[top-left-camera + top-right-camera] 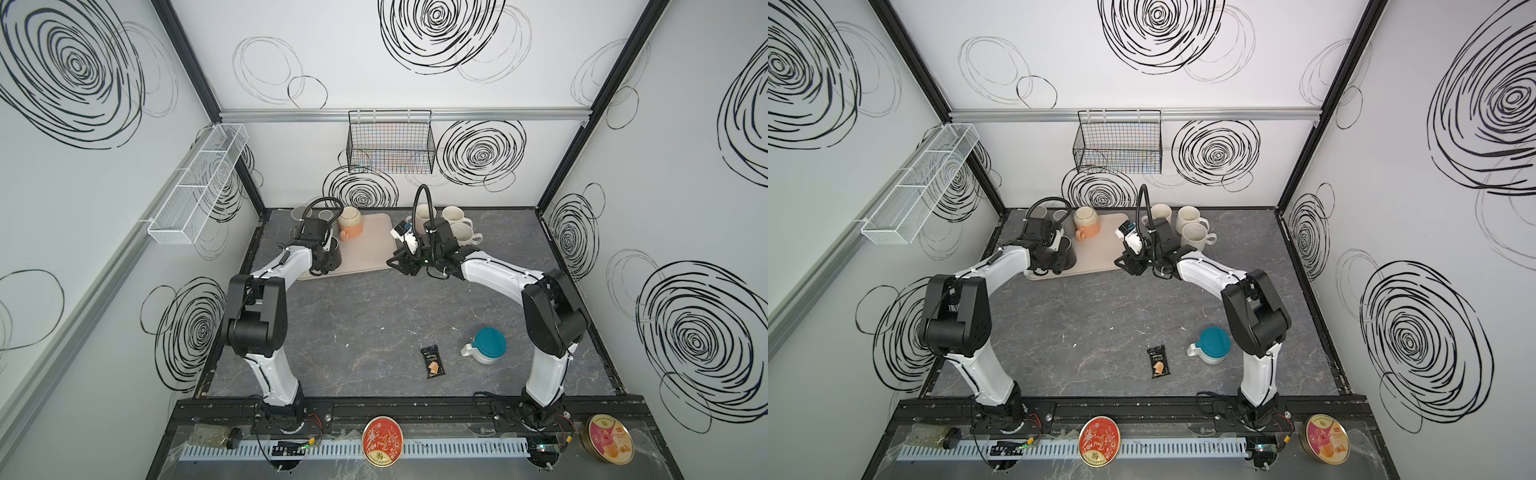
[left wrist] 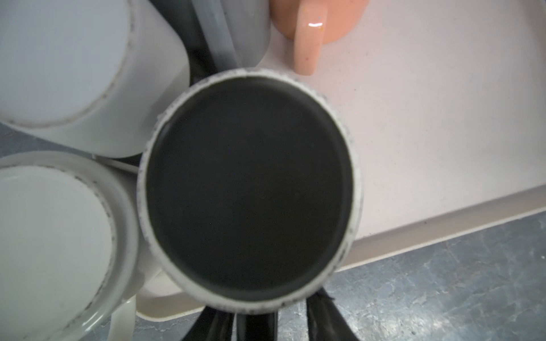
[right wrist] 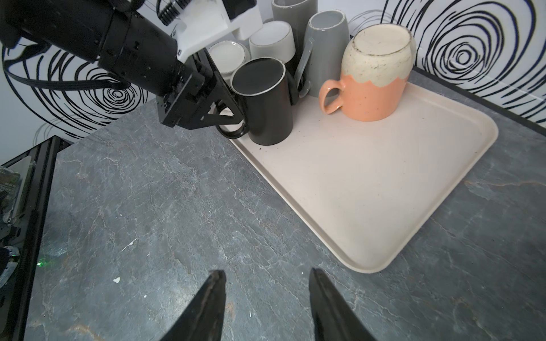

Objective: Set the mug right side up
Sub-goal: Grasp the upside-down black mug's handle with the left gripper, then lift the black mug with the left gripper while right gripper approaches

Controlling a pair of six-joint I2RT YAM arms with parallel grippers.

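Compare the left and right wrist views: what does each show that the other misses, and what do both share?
Only the left wrist view looks straight down onto the base of the black mug. Only the right wrist view shows that mug's side wall, the open right tool over the table, and the cream base of the orange mug. Both show the black mug upside down on the beige tray with the left tool at it, near the orange mug and pale mugs.

I see the black mug [image 3: 267, 112] standing upside down on the pale tray [image 3: 384, 192], white-rimmed base up, at one corner, handle pointing toward the tray's edge.
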